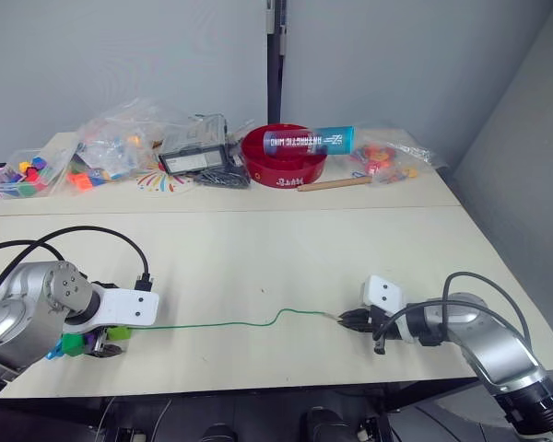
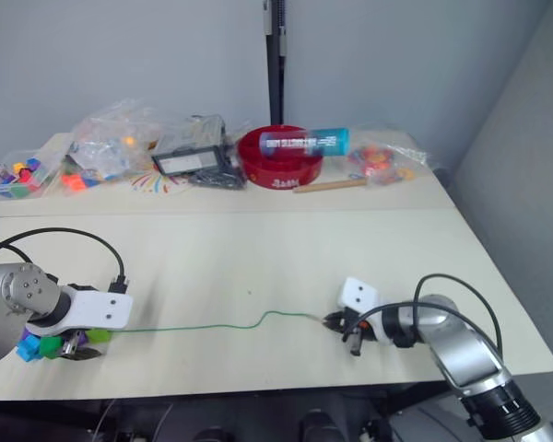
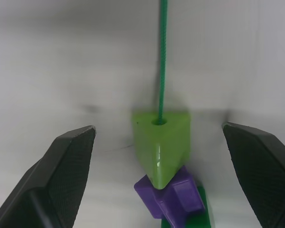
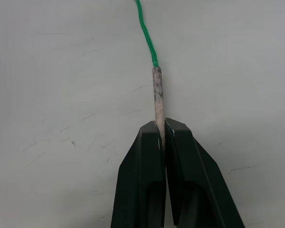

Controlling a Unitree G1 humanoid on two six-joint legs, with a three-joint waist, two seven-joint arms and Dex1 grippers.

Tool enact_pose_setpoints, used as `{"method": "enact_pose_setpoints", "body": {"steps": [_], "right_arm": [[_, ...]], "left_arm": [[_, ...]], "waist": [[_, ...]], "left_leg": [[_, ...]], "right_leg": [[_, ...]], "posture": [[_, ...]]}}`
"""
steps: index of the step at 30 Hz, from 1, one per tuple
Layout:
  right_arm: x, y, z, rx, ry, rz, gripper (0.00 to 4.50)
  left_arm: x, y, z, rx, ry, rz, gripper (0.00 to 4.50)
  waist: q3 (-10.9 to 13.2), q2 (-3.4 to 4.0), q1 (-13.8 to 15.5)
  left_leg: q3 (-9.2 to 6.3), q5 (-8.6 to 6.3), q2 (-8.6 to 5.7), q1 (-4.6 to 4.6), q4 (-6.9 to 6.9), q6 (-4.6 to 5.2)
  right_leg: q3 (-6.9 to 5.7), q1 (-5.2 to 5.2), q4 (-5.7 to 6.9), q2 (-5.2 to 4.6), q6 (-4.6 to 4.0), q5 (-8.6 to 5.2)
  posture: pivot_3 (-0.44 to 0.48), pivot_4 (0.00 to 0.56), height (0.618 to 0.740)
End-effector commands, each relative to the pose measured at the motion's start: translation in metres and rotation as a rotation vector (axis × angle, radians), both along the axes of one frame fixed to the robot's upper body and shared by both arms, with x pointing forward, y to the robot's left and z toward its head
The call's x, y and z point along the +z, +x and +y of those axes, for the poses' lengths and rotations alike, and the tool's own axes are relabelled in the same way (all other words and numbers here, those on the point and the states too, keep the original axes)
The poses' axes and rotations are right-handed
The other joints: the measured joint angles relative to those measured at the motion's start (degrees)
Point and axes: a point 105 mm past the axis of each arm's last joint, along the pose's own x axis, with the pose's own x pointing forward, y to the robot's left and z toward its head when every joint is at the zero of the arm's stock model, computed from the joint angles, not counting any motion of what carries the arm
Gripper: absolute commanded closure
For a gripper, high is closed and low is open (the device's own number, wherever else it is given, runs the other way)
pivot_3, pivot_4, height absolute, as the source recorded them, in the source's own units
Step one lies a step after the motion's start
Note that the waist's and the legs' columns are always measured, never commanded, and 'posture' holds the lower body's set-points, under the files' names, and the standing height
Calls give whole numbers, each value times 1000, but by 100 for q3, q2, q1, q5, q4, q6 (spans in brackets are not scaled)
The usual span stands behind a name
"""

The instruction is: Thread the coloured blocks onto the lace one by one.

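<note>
A pale desk carries everything. Across its near part the lace lies in a shallow wave, with the coloured blocks resting on the desktop at its left end. Along the far edge sit clear bags of toy pieces, a red bowl, a wooden stick and a black-framed device.

A lab: bare grey walls, plain worktable, bagged toy pieces
</note>
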Motion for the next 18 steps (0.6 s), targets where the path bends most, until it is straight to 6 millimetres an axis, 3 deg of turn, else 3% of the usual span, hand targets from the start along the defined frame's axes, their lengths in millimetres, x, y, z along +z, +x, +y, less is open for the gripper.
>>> {"method": "enact_pose_setpoints", "body": {"steps": [1,10,18], "right_arm": [[2,-3,1,23,-4,13,4500],[4,-4,-1,31,-17,18,4500],[5,-3,-3,30,-23,19,4500]], "left_arm": [[2,7,8,-22,42,-69,7],[-17,5,15,18,9,-24,7],[-20,-1,0,33,-41,27,2470]], "waist": [[3,8,9],[-4,116,22],[-4,123,58]], "left_leg": [[0,0,0,0,0,0],[3,0,-3,5,0,0],[6,1,-6,5,0,0]], "right_leg": [[0,0,0,0,0,0],[6,11,10,0,0,0],[10,10,9,-1,0,0]], "posture": [[0,150,731],[0,150,731],[0,150,731]]}}
